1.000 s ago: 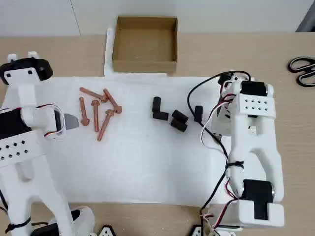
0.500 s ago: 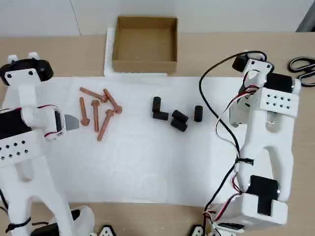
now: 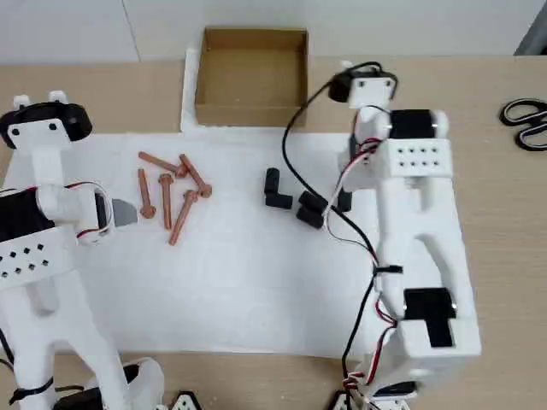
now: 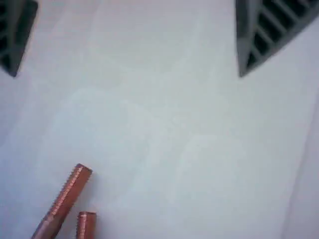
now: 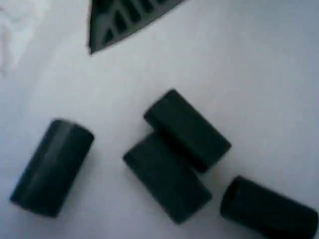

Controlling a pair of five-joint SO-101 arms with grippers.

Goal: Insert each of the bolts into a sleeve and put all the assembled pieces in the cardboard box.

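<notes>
Looking down over the wooden tabletop (image 3: pixel 102 85), I would say the job has hardly begun; not one piece is put together yet. The square brown cardboard box (image 3: pixel 252 115) at the far edge has nothing inside it. Five thin copper-coloured metal bolts (image 3: pixel 166 195) lie loose in a small heap on the white foam sheet (image 3: pixel 256 290); five short black tube-shaped sleeves (image 3: pixel 312 209) lie in their own little bunch near the middle, well apart from the bolts; no bolt is inside a sleeve.

The left hand (image 4: pixel 127 69) hangs wide open over the bare sheet and holds nothing; the threaded tips of two bolts lie just beside it. The right arm (image 3: pixel 414 205) stands over the bunch of sleeves; its wrist view looks down on four of them lying on their sides, two touching side by side, the others a little way off. The right hand (image 5: pixel 127 22) has no sleeve in it as far as I can see, but how far open it is I cannot tell.

So all of it is left to do — each of the five bolts needs to go into a sleeve, and then all five pairs need to go in the box; a pair of black-handled scissors (image 3: pixel 523 122) lies off at the right edge, away from everything.
</notes>
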